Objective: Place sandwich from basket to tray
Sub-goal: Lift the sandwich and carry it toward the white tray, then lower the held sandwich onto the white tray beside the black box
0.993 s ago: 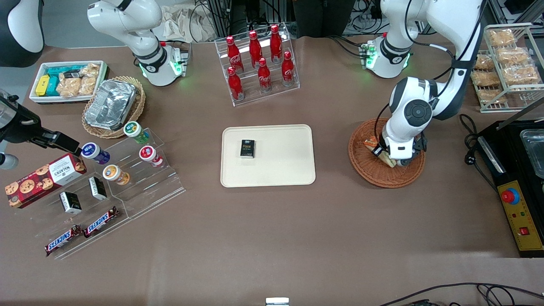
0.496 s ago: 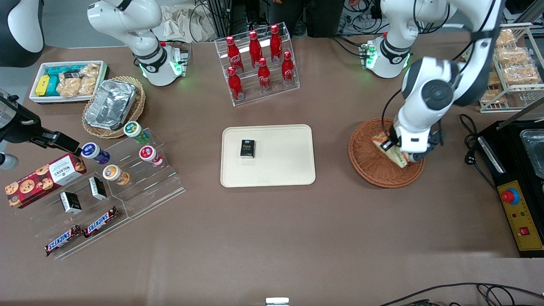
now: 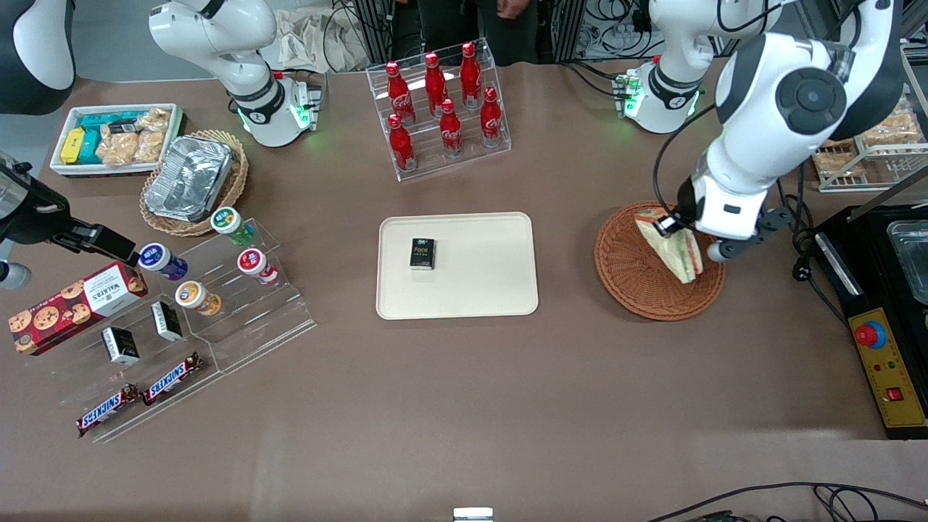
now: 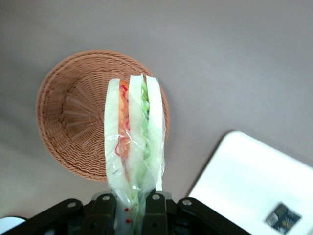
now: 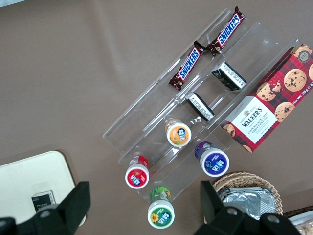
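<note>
So gripper (image 4: 131, 208) is above the basket (image 3: 638, 283), jaws clamped on the sandwich's (image 4: 133, 142) wrapped base; soft, light, squashable, slippery film; tray (image 3: 493, 290) at 9 o'clock.

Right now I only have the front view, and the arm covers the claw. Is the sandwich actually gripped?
Observer: Yes. In the left wrist view, the claw is shut on one end of the sandwich, which it holds above the basket.
Operator: Anything else in the basket?
Observer: No. The weave that shows around the sandwich is bare.
Operator: Wrapped or bare bread?
Observer: Wrapped in clear film. The claw pinches it through the film.
</note>
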Robot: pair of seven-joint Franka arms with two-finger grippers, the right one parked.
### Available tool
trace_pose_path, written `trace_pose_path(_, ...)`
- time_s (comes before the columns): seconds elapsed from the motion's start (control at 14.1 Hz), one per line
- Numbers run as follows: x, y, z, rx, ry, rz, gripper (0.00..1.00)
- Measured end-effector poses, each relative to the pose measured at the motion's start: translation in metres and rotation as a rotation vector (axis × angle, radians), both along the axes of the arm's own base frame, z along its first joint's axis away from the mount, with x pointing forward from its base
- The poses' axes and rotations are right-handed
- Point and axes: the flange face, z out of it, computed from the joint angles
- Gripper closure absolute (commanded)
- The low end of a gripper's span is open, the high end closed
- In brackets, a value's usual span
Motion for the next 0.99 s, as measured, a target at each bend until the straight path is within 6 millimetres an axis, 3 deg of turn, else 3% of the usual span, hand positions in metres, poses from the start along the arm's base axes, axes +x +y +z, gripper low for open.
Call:
trace_pose_path(0.43,-0.055,-0.116,0.003,0.000,-0.008,-0.296,1.00)
trace_pose_path(0.78,-0.081,-0.178,-0.017,-0.028,-0.035,-0.397,1.00)
trace_pose_path(0.99,-0.081,-0.203,-0.049,-0.051,-0.033,-0.425,1.00)
